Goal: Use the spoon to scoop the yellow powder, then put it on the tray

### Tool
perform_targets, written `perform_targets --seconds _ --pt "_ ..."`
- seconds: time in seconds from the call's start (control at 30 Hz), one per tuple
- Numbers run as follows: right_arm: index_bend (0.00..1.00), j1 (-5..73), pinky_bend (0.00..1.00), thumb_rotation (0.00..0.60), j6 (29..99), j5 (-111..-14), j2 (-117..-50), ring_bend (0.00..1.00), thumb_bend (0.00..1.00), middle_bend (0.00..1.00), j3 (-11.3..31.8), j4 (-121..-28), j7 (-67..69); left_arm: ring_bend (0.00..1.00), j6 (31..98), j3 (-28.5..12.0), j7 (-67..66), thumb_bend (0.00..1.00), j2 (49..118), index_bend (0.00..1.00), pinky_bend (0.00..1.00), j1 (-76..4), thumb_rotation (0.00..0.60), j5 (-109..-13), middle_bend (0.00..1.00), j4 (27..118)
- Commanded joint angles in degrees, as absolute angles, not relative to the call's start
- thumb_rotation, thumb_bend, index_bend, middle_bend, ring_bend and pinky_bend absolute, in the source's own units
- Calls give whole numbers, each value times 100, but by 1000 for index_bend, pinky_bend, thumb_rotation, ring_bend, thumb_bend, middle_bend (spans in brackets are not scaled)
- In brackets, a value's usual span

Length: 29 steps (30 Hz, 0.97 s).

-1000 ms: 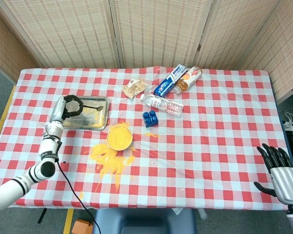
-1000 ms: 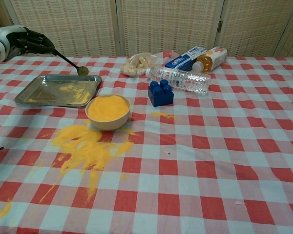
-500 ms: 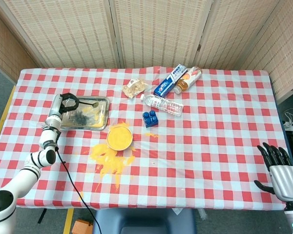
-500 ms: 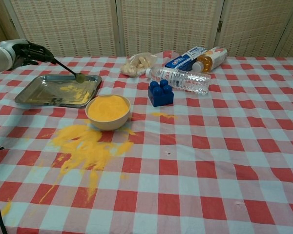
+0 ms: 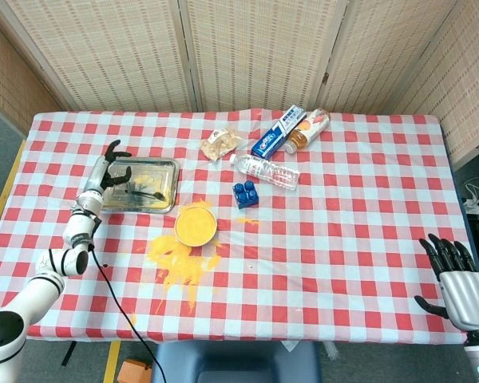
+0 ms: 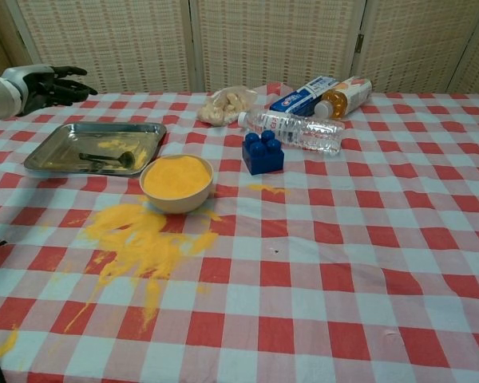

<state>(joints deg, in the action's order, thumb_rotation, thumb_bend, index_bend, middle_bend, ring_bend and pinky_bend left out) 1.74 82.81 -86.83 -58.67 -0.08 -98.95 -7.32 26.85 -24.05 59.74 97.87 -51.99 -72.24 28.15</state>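
1. Left hand (image 6: pixel 40 83): raised above the tray's left end; fingers (image 5: pixel 114 148) spread apart, holding nothing.
2. Tray (image 6: pixel 60 148): metal, lying flat at the left. The spoon (image 6: pixel 105 159) lies inside it, free of the hand, bowl end toward the tray's right side. A small patch of yellow powder (image 6: pixel 110 144) sits on the tray floor beside the spoon.
3. Spill (image 6: pixel 140 238): a broad scatter of yellow powder on the cloth in front of the bowl, trailing toward the near edge.
4. Bowl (image 6: pixel 176 182): just right of the tray's near corner, upright and well filled with yellow powder.
5. Bystanders, left to right: snack bag (image 6: pixel 226 104), blue block (image 6: pixel 262 152), water bottle (image 6: pixel 291 129) lying on its side, toothpaste box (image 6: pixel 303 95), orange bottle (image 6: pixel 345 96). None is touched.
6. Right hand (image 5: pixel 459 281): seen only in the head view, off the right near corner of the tabletop, well apart from everything; fingers extended and apart, empty.
7. Progress (judgement): powder is on the tray and the spoon is set down there, so the task appears essentially complete. Only withdrawing the left hand seems left; the spill is an unwanted by-product.
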Motion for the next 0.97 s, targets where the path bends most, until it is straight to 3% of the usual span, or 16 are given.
perform_targets --seconds 0.03,0.2,0.3,0.53,0.63,0.77,0.97 --pt "0 159 0 600 8312 -8721 -5857 0 57 0 -21 -9899 -716 0 3008 -2226 6246 524 9654 0 26 -5130 600 -7458 106 2921" --pt "0 143 0 600 8364 -8798 -5843 0 57 0 -36 -9881 -635 0 4235 -1748 6036 506 9407 0 26 -4745 600 -8054 34 3456" --pt "0 138 0 600 8386 -8855 -5831 0 57 0 -52 -9868 -587 0 5321 -1331 5473 485 9115 0 29 -4215 600 -8477 7 4183" --pt "0 63 0 600 8524 -8916 -5809 0 56 0 -70 -9891 -581 0 7680 -311 2709 443 8031 0 41 -2489 600 -9123 0 6538" --pt "0 30 0 600 8555 -8842 -5804 0 56 0 -51 -9949 -689 0 8249 83 1476 419 7641 0 45 -1774 600 -9107 0 7299" --pt "0 -3 0 600 8627 -8819 -5864 0 56 0 -24 -9957 -859 0 8814 263 -290 403 7497 0 32 -1121 600 -8898 0 7894" --pt "0 22 0 600 8471 -8787 -5840 0 57 0 -80 -10047 -969 0 9284 292 -810 404 7460 0 26 -875 600 -9186 0 8196"
